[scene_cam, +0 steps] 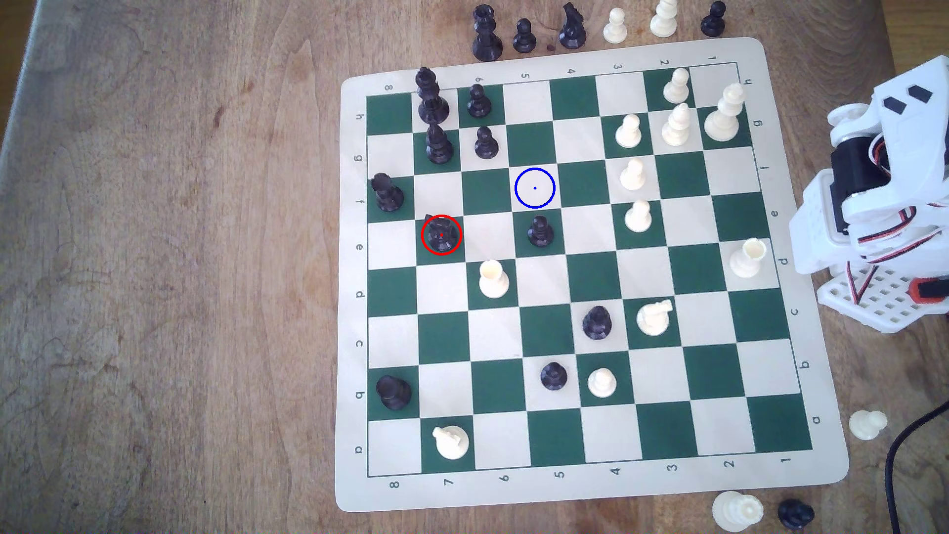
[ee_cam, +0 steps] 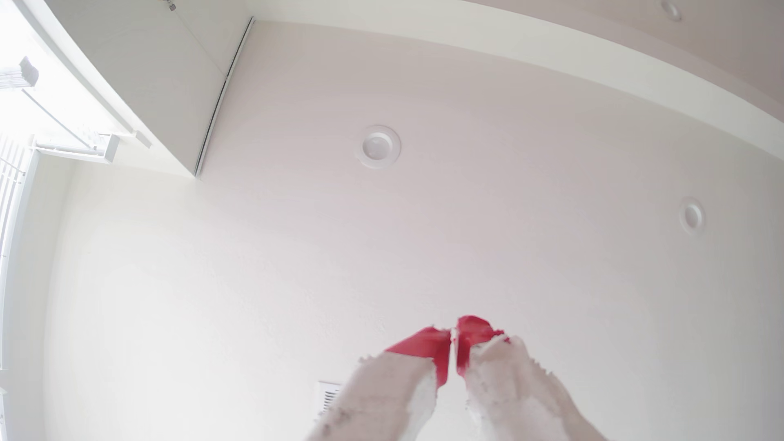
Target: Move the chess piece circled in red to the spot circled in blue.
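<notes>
On my feed the chess mat (scene_cam: 590, 493) carried printed coordinates on its cream border: numbers 8 down to 1 along the near and far edges, and letters a to h along both sides. I could read no other text, label or brand in either view.

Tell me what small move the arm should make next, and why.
Probably swing the arm out over the board toward the black knight. It stands untouched in its red ring, the blue-ringed square is bare, and the gripper, fingers nearly together, points at the ceiling.
</notes>
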`<state>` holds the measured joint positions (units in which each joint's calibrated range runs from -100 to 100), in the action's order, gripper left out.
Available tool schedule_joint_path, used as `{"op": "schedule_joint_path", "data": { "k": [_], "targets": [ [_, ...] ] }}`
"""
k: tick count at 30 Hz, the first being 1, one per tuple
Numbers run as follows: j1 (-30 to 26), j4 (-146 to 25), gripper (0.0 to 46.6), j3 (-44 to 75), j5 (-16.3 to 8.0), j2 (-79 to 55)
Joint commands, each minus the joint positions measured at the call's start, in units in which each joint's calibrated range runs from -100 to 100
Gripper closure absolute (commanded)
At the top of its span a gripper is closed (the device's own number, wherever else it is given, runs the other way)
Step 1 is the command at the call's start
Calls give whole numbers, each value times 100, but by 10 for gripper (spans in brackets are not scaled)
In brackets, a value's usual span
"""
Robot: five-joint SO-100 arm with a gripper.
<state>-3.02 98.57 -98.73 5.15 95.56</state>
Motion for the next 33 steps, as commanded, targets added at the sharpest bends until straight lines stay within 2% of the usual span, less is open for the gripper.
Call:
{"op": "schedule_joint_path", "data": {
  "k": [1,16,18,26,30,33],
  "targets": [
    [-30,-176,464,-117,15,20],
    [33,-4279,464,118,5,20],
    [40,-5704,464,508,-15,20],
    [408,-9480,464,2113,-29,20],
    [783,-10405,464,2566,-39,20],
    [752,-10692,464,2584,-39,-40]
  ]
}}
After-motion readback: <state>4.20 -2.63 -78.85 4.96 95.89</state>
